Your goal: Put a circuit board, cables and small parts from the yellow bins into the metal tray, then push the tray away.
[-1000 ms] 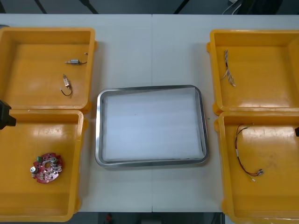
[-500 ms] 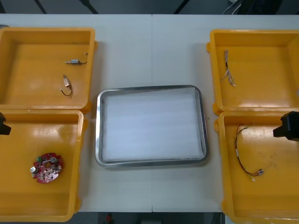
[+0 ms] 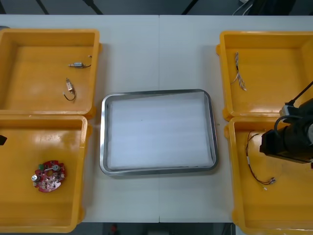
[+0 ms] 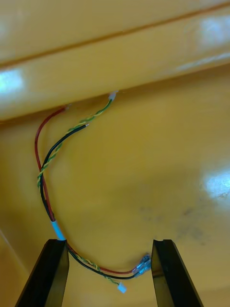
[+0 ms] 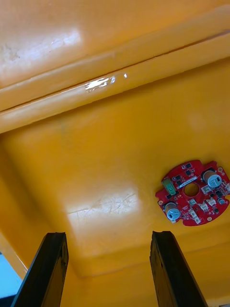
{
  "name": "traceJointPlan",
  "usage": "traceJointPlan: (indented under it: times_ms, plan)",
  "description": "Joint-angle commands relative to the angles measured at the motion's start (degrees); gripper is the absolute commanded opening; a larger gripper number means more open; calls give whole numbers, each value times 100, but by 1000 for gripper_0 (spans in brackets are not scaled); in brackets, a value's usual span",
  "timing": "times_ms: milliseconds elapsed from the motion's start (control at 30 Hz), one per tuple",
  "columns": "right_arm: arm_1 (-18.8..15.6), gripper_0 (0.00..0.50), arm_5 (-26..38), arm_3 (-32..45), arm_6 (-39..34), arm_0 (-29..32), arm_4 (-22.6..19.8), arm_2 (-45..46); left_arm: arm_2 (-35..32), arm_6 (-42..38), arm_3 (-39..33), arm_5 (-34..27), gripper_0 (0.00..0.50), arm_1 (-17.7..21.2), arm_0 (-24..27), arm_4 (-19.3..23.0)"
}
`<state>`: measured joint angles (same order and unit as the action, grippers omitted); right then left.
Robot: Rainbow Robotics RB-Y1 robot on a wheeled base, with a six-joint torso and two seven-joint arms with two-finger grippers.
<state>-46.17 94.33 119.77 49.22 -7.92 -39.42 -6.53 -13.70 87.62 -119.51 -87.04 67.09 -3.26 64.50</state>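
A red and yellow cable [image 4: 44, 178] lies on the floor of the near right yellow bin [image 3: 281, 208]. My right gripper [image 4: 109, 274] hangs open just above it, and the cable's connector end [image 4: 142, 265] sits between the fingers. In the front view the right arm [image 3: 289, 141] covers the bin's far half beside the cable [image 3: 255, 169]. My left gripper [image 5: 109, 268] is open over the near left bin [image 3: 19, 205]. The round red circuit board [image 5: 192, 193] lies beyond one finger, untouched, seen from the front as the board [image 3: 48, 176]. The metal tray [image 3: 103, 147], white inside, sits between the bins.
The far left bin [image 3: 19, 63] holds two small metal parts [image 3: 78, 64] [image 3: 70, 88] with short wires. A thin pale cable [image 3: 238, 78] lies in the far right bin [image 3: 293, 63]. Bare table runs beyond the tray to the far edge.
The right arm has come in from the right edge, leftward over the near right bin and its cable. The left arm has slipped further towards the left edge.
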Motion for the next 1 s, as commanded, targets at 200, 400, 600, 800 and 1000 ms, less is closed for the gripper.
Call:
traceJointPlan:
  times_ms: [200,400,600,800,1000]
  plan:
    - [64,500,-353,187,-509,168,338,-675,-159,2558,6,610,500,41,-711,151]
    - [73,500,-854,187,-369,494,329,-675,-159,3305,-2,891,500,41,-1028,177]
    - [81,500,-1092,187,106,617,479,-745,25,3797,-11,1216,500,41,-1239,256]
    - [90,500,-1197,187,246,669,707,-894,579,3850,-11,1612,500,41,-1247,204]
    - [108,500,-1303,187,282,669,874,-1053,860,3850,-2,1761,500,41,-1247,133]
